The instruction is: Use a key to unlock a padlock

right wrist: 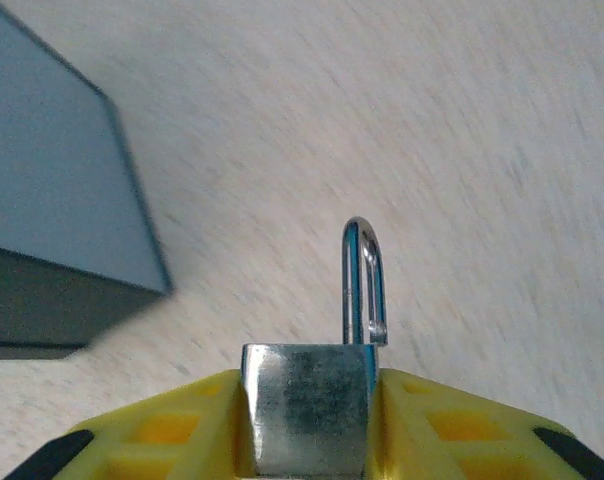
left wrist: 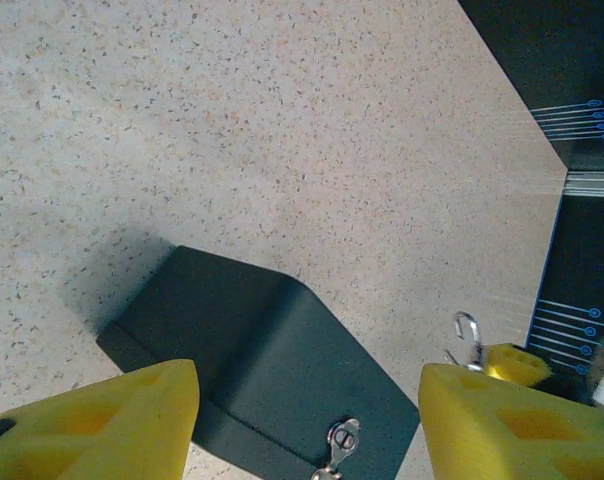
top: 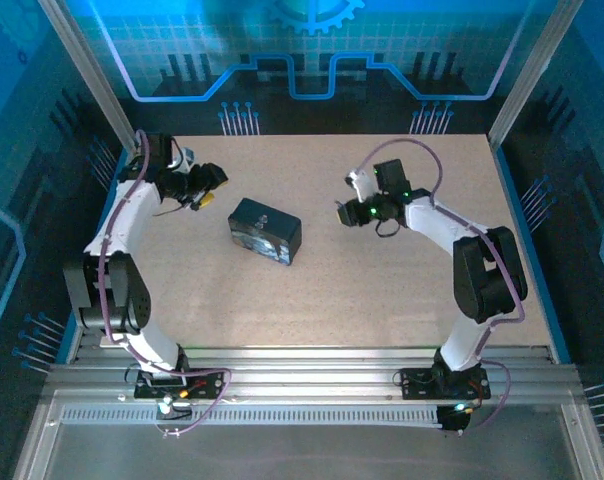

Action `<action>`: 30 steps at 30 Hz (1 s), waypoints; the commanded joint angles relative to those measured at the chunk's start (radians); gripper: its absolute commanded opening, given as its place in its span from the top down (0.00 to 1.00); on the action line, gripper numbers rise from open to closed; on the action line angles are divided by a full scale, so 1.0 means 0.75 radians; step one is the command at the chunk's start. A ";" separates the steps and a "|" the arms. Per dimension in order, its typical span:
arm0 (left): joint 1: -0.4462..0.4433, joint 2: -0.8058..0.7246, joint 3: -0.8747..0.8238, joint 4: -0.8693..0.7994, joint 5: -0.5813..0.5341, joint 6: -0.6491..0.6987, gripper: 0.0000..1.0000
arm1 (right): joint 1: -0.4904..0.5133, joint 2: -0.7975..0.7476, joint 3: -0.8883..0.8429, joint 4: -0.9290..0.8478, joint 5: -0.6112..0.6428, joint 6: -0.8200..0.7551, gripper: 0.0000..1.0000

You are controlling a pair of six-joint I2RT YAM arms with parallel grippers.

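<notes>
At the left of the overhead view, the left gripper hovers above the speckled table, its yellow fingers apart with nothing between them. A small metal loop shows beyond one fingertip; it is the shackle of the padlock in the right gripper. In the centre lies a dark box. Right of it, the right gripper is clamped on the padlock, which has one end of its shackle free.

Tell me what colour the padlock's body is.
Silvery-grey bare metal; the padlock shows best in the right wrist view.
</notes>
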 commanded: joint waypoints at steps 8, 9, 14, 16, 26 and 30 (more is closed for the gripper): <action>0.012 -0.088 -0.024 -0.041 -0.038 0.013 0.39 | -0.109 -0.006 -0.187 0.075 0.131 0.287 0.52; 0.013 -0.095 -0.024 -0.047 -0.038 0.016 0.39 | -0.108 -0.009 -0.188 0.069 0.128 0.287 0.50; 0.026 -0.128 -0.022 -0.073 -0.048 0.027 0.38 | -0.079 -0.132 -0.171 0.071 0.064 0.257 0.46; 0.027 -0.128 -0.033 -0.085 -0.056 0.033 0.38 | -0.018 -0.189 -0.135 0.057 0.062 0.208 0.42; 0.030 -0.165 -0.160 -0.114 -0.120 0.024 0.36 | 0.290 -0.090 0.090 0.156 -0.177 -0.089 0.00; 0.037 -0.176 -0.160 -0.127 -0.123 0.030 0.36 | 0.363 0.051 0.278 0.041 -0.142 -0.194 0.00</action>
